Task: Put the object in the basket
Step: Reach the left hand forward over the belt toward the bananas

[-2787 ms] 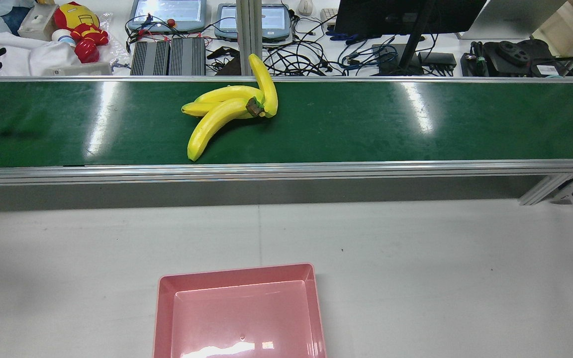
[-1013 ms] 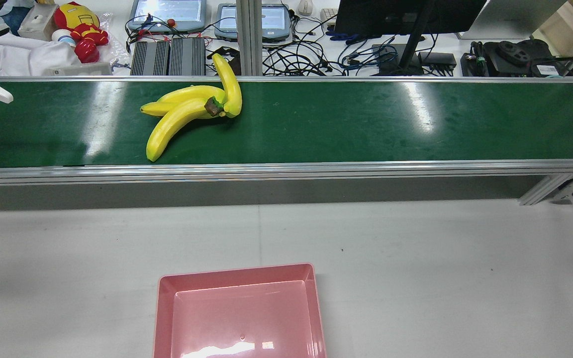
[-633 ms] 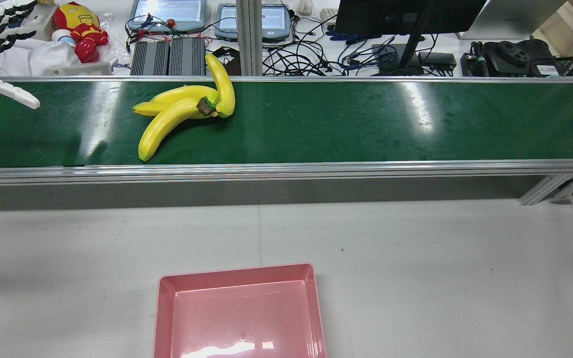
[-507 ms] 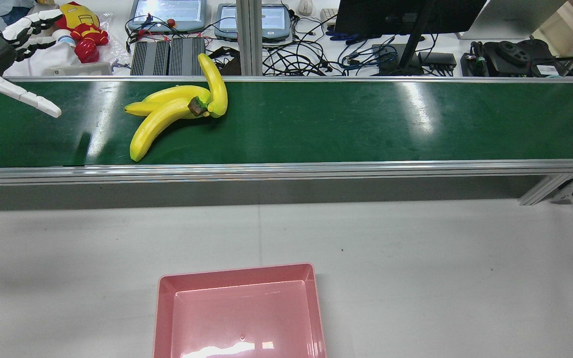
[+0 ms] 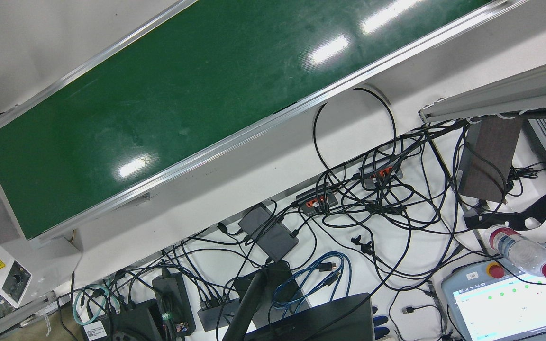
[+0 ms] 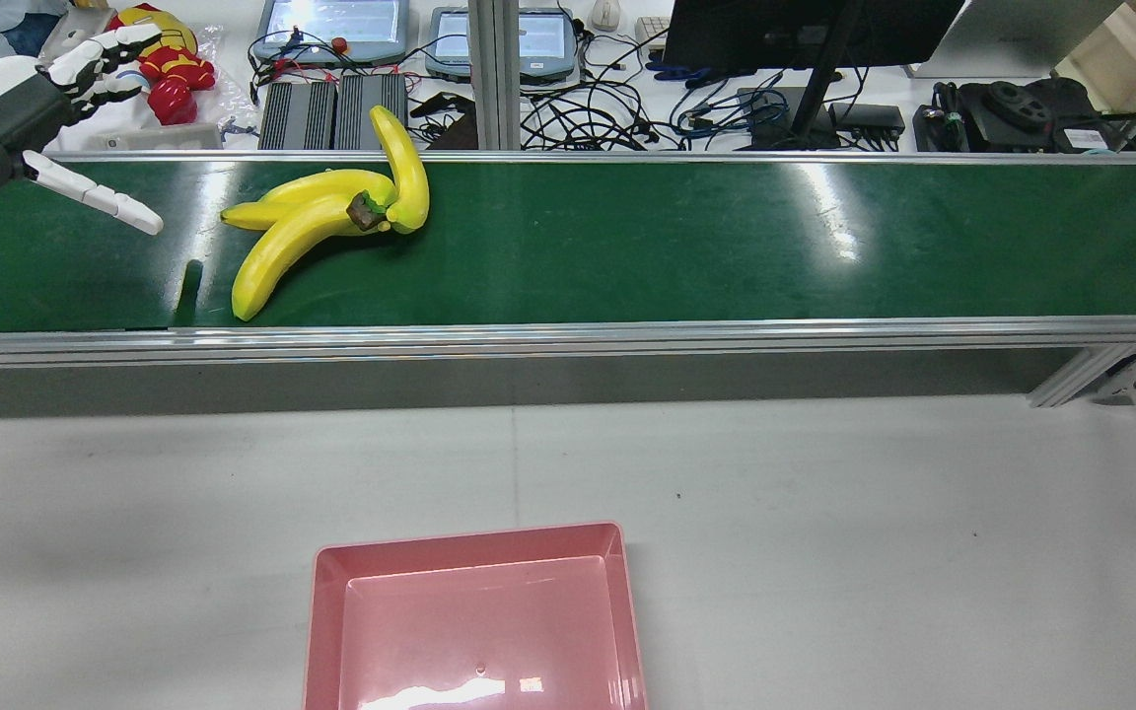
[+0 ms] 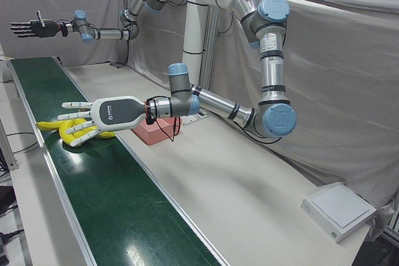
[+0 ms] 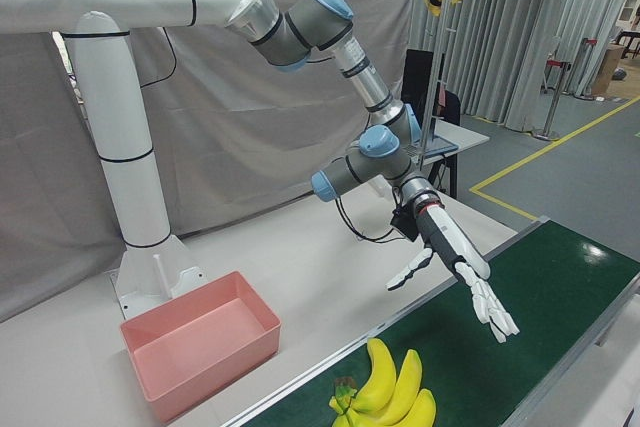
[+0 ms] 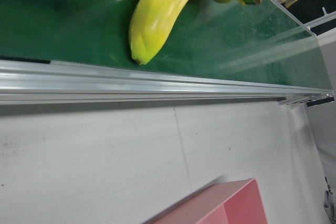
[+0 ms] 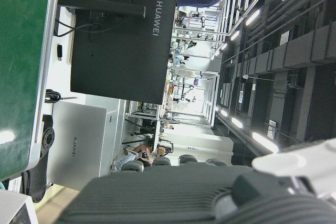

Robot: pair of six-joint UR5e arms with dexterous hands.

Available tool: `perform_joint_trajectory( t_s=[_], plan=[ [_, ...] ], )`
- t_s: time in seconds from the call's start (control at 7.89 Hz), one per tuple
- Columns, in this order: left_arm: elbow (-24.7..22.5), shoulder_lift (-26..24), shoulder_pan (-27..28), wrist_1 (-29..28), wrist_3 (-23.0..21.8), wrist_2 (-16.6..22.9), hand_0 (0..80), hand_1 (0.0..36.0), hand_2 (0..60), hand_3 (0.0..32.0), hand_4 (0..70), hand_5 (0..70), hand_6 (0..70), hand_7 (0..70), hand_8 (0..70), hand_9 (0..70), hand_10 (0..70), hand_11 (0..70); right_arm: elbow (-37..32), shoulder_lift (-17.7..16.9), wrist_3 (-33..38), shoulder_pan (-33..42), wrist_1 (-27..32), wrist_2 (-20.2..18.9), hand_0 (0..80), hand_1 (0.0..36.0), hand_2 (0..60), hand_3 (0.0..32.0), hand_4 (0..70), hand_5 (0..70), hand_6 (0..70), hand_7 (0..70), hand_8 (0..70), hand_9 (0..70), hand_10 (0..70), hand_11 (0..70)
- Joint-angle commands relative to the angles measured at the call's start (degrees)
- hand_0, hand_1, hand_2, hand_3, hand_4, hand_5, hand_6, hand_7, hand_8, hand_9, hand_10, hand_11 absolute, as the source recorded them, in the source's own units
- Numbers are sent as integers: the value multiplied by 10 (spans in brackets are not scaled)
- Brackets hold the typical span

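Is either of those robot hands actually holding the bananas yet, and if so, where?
Neither. The left hand hovers open beside the bananas, which lie untouched on the green belt. The right hand is open, far along the belt.

Bright, even overhead light; white glare streaks on the green belt (image 6: pixel 627 247). Soft, faint shadows. Left hand view is sharp along the belt rail (image 9: pixel 157 85).

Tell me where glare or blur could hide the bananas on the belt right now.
Rear view: two glare streaks on the belt, one just left of the bananas, which stay sharp. Left hand view: nearest banana in focus, belt behind it streaked and blurred. Front view: glare patches, no bananas in frame.
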Motion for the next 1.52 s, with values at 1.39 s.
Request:
perform_joint_trajectory(
  t_s=[1.39],
  plan=[
    [87,-38,90,-1,65,-95,576,212,64,166,15,170,10,71,100,109,29,68,1,0,0,0,0,0,0,0,0,0,0,0,0,0,0,0,0,0]
  ],
)
